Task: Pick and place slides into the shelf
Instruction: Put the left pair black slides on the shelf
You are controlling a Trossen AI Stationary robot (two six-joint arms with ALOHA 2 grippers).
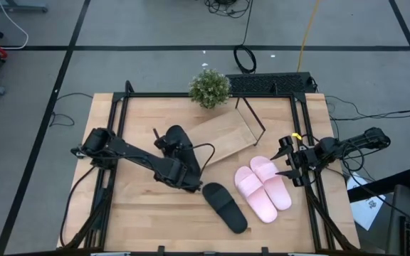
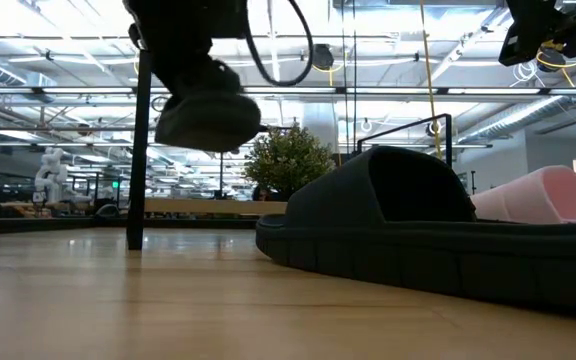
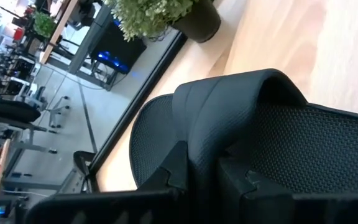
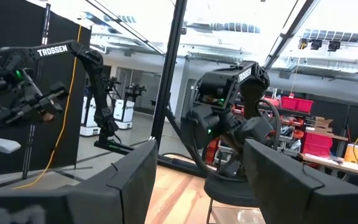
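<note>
1. At the front of the table, a loose black slide (image 1: pixel 225 206) lies flat, with the pink pair (image 1: pixel 263 187) just beside it on the right; none of these three is on the shelf yet. A low sweep by either arm could knock them out of line (the black one's toe points toward the left arm's path).

2. Above the middle of the table, the left gripper (image 1: pixel 179 151) carries the other black slide (image 3: pixel 253 118) in the air, its fingers (image 3: pixel 178 163) clenched on the strap. The low view shows the sole hanging well clear of the wood. The grip sits on one soft edge, so I judge the slide may twist or slip out on a quick swing.

3. Just behind it, the shelf (image 1: pixel 219 135) slants and is bare. A slide let go too high or too near the lower edge may skid off the board, or catch the black rod frame (image 1: pixel 251 117).

4. Farther back, the potted plant (image 1: pixel 209 88) stands close to the shelf's rear corner; an overshoot could tip it.

5. At the right edge, the right gripper (image 1: pixel 287 160) waits, its jaws spread and holding nothing.
</note>
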